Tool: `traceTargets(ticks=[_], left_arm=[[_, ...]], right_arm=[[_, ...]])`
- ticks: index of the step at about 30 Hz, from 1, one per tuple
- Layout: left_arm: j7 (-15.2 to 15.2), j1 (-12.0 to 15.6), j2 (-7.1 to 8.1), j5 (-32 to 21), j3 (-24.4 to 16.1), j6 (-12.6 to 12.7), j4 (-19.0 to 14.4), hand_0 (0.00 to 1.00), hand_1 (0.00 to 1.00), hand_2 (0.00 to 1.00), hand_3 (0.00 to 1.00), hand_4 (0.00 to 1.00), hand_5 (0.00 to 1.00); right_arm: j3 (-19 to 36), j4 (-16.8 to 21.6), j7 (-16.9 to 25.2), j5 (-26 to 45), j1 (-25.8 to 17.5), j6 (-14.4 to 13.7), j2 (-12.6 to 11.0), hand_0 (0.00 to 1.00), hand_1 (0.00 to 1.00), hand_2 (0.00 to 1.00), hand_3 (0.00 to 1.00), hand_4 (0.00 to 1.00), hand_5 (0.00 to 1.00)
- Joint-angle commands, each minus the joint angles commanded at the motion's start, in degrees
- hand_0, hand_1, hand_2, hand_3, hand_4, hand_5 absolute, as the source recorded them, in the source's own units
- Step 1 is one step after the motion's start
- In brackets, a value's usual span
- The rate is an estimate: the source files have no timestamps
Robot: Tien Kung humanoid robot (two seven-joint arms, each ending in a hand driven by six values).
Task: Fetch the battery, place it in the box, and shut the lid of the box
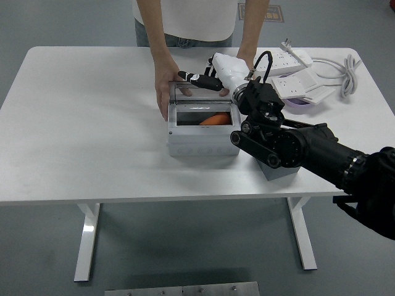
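Observation:
A grey box (202,139) stands mid-table with its clear lid (203,93) raised upright at the back. An orange battery (216,119) lies inside the box. My right hand (196,78), white with black fingers, reaches in from the right; its fingers stretch out leftward just above the lid's top edge and hold nothing. A person at the far side rests one hand (165,88) against the box's left rear corner and the other behind the lid. My left arm is out of sight.
White power strips (293,60) and a coiled white cable (347,69) lie at the back right, with a purple item (301,105) beside them. A grey block (279,171) sits under my right forearm, right of the box.

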Motion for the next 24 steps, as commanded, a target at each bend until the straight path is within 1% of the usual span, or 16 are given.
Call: traceTargets(ticks=[2,3,8,9,14,15,20,24], left_arm=[[0.0,0.0,0.02,-0.1,0.0,0.1,0.0,0.499,0.713,0.576,0.531,0.113,0.002],[0.0,0.0,0.04,-0.3,0.1,0.1,0.0,0.498,0.715,0.577,0.531,0.113,0.002],[0.0,0.1,0.03,-0.7,0.3,0.4,0.0,0.498,0.715,0.577,0.531,0.113,0.002],[0.0,0.2,0.02,-0.8,0.3,0.4,0.0,0.499,0.715,0.576,0.531,0.113,0.002],[0.0,0.4,-0.02,-1.2,0.6,0.6,0.0,0.499,0.715,0.576,0.531,0.113,0.002],[0.0,0.4,0.02,-1.3,0.6,0.6,0.0,0.498,0.715,0.576,0.531,0.113,0.002],[0.0,0.4,0.12,-1.4,0.6,0.7,0.0,0.498,0.715,0.576,0.531,0.113,0.002],[0.0,0.4,0.02,-1.3,0.5,0.6,0.0,0.499,0.715,0.577,0.531,0.114,0.002]], right_arm=[[0.0,0.5,-0.5,-0.3,-0.1,0.1,-0.1,0.601,0.48,0.48,0.418,0.998,0.998],[0.0,0.7,-0.7,-0.4,-0.2,0.2,-0.1,0.58,0.471,0.476,0.42,0.998,0.998],[-0.5,1.9,-1.8,-1.2,-0.5,0.6,-0.6,0.58,0.471,0.476,0.42,0.998,0.998],[-0.5,2.2,-2.1,-1.5,-0.5,0.7,-0.7,0.551,0.447,0.462,0.408,0.998,0.998],[-0.3,3.9,-3.3,-2.9,-0.3,1.3,-1.2,0.551,0.447,0.462,0.408,0.998,0.998],[-0.3,4.3,-3.6,-3.2,-0.3,1.5,-1.3,0.541,0.435,0.449,0.403,0.998,0.998],[0.2,6.3,-6.1,-4.9,-0.7,3.4,-1.8,0.541,0.435,0.449,0.403,0.998,0.998],[1.4,8.6,-8.4,-6.7,-1.3,5.0,-2.6,0.528,0.429,0.442,0.401,0.998,0.998]])
